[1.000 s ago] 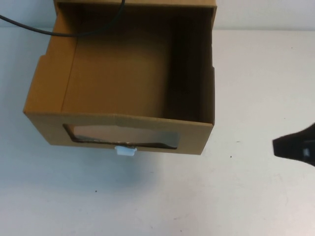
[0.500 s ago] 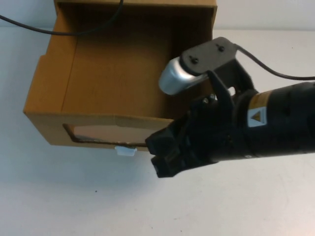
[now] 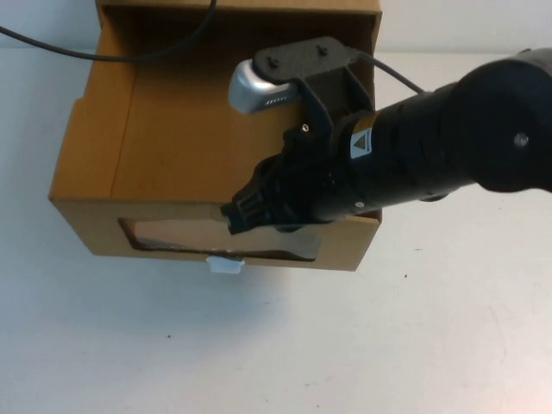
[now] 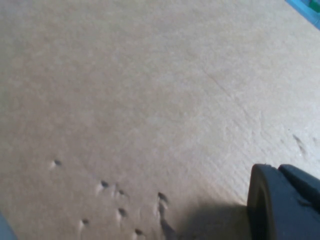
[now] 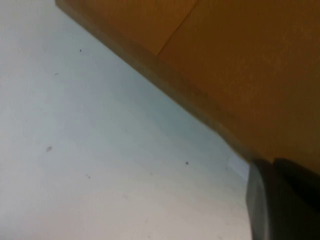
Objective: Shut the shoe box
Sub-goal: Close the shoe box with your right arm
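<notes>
Shoe box [image 3: 198,155] fills the upper left and centre of the high view, drawer pulled out toward the bottom, white tab [image 3: 225,264] under the window. Right gripper [image 3: 240,216] sits over the drawer's front wall near mid-frame; it's closed. Left gripper [image 4: 285,202] only shows in its wrist view over bare cardboard, closed too. Looks like the approach step; next up is probably pushing the front wall toward the top of the frame, squarely.

The right arm [image 3: 414,172] is black, with what looks like a yellow warning triangle [image 3: 356,147], silver camera [image 3: 259,88], cable [image 3: 392,73].
</notes>
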